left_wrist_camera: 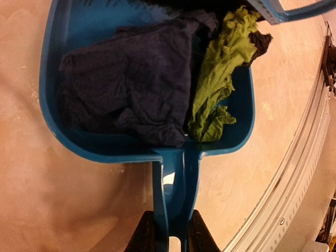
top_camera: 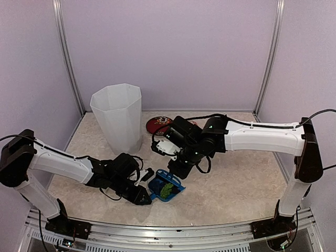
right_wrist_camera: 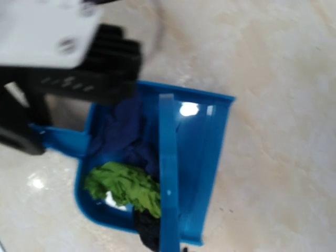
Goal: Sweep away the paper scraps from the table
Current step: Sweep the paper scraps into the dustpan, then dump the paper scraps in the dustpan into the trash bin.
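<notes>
Inside the blue plastic dustpan [left_wrist_camera: 89,23] lie crumpled navy and green paper scraps [left_wrist_camera: 136,89], at the front centre of the mottled beige desk [left_wrist_camera: 58,205]. The left jaws are clamped on the dustpan's handle. The right jaws are closed on a slim blue plastic brush [right_wrist_camera: 168,173] reaching over the pan's open end.

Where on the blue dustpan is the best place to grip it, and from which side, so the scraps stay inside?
Grip the blue dustpan by its handle, coming from the closed back end. The handle is a narrow bar sticking out behind the back wall, thin enough for the jaws, and clear of the paper scraps. The left gripper holds it so.
</notes>
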{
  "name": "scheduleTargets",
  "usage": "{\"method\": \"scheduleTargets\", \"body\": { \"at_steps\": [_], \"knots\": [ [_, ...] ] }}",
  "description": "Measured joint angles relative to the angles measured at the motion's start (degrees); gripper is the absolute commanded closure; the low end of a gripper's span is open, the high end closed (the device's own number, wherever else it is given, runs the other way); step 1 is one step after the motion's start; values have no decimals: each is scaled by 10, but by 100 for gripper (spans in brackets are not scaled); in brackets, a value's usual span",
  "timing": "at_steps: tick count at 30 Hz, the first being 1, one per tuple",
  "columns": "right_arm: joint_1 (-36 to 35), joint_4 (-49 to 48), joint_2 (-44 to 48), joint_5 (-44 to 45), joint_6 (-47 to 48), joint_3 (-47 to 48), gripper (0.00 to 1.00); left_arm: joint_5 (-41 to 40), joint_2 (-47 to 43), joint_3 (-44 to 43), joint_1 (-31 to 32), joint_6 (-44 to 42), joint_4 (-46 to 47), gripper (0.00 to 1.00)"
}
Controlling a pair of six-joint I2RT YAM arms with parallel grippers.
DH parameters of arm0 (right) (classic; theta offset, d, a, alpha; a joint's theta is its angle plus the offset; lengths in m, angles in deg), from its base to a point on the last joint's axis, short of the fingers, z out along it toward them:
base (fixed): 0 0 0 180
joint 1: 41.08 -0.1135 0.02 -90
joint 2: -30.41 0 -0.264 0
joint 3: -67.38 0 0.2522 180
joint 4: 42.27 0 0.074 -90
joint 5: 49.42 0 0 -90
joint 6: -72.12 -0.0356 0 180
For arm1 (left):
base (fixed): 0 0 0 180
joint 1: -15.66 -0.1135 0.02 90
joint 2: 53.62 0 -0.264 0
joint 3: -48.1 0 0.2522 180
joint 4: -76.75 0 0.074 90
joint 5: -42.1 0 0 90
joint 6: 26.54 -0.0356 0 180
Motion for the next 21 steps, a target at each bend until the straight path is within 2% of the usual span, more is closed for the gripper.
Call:
{"method": "scheduleTargets", "body": {
  "at_steps": [21],
  "knots": [
    [-1, 10, 57, 124, -53, -36, 100, -57, -35, 37, 32, 1, 55, 100]
  ]
}}
